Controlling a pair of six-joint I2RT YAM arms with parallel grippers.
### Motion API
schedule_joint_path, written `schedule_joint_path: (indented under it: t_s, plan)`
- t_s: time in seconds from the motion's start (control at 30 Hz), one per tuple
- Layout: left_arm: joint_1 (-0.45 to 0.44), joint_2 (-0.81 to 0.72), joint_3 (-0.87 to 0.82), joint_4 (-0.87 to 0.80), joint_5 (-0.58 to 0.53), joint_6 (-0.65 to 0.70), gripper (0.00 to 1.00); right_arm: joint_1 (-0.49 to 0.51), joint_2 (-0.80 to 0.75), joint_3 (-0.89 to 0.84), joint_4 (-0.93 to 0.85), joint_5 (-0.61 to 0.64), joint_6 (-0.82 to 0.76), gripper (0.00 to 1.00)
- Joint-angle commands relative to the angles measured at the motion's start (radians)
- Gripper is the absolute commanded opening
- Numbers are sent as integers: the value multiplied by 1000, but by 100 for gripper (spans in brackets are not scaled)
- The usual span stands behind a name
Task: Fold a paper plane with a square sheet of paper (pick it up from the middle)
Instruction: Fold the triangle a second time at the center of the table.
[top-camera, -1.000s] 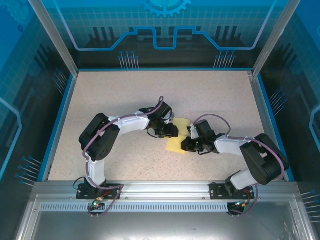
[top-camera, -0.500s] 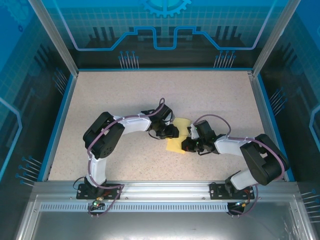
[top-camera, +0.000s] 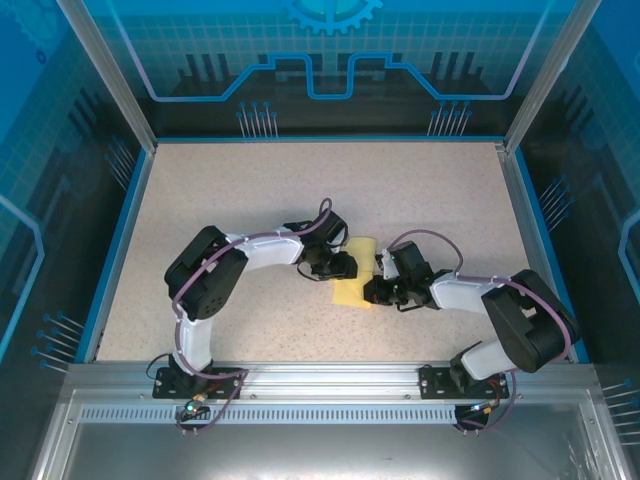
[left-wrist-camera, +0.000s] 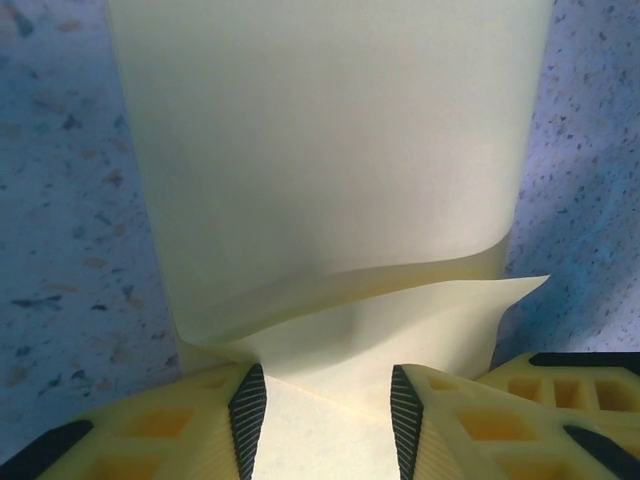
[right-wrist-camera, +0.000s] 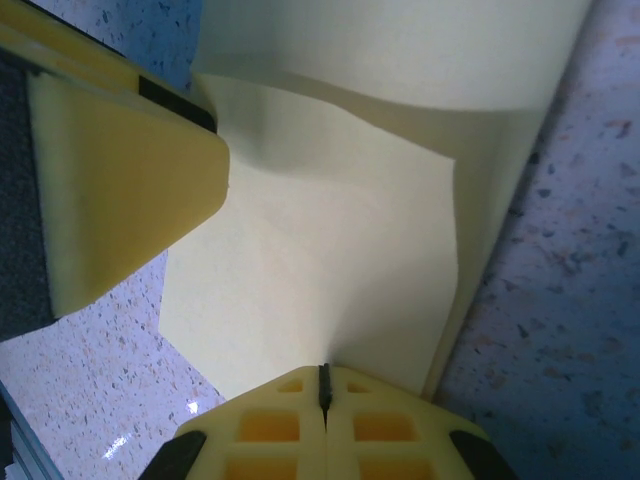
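The square sheet of paper (top-camera: 350, 292) is pale yellow and lies partly folded on the speckled table between the two arms. In the left wrist view a flap of the paper (left-wrist-camera: 330, 150) curls up and over the lower layer. My left gripper (top-camera: 341, 266) (left-wrist-camera: 325, 420) is open, its black pads standing apart over the flat layer. My right gripper (top-camera: 374, 292) (right-wrist-camera: 323, 385) is shut, pinching the near edge of the paper (right-wrist-camera: 330, 250), which rises from its tips. One left finger (right-wrist-camera: 130, 190) shows in the right wrist view, resting at the paper's far corner. No paper plane is in view.
The speckled table (top-camera: 250, 190) is framed by a blue rim (top-camera: 120, 240) and glass walls. An aluminium rail (top-camera: 320, 375) with both arm bases runs along the near edge. Both arms reach inward and nearly meet at the paper.
The left gripper has come down slightly. The paper's upper flap has curled in and looks narrower from above. The right gripper has stayed put.
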Motion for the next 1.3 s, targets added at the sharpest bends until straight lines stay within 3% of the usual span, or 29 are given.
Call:
schedule_joint_path:
  t_s: [0.0, 0.33, 0.53, 0.83, 1.27]
  plan:
    - [3, -27, -17, -85, -74, -16, 42, -7, 1, -30, -87, 6, 3, 1]
    - [-8, -13, -4, -70, -85, -50, 43, -8, -3, -34, -85, 1, 6, 1]
    - [-14, -38, -5, -109, -153, -73, 44, -9, -7, -36, -80, 1, 11, 1]
    - [-20, -4, 15, -42, -116, -105, 43, -8, -4, -34, -73, -4, 16, 1]
    - [-19, -24, 56, -81, -116, -76, 31, -9, 4, -36, -59, -5, 17, 1]
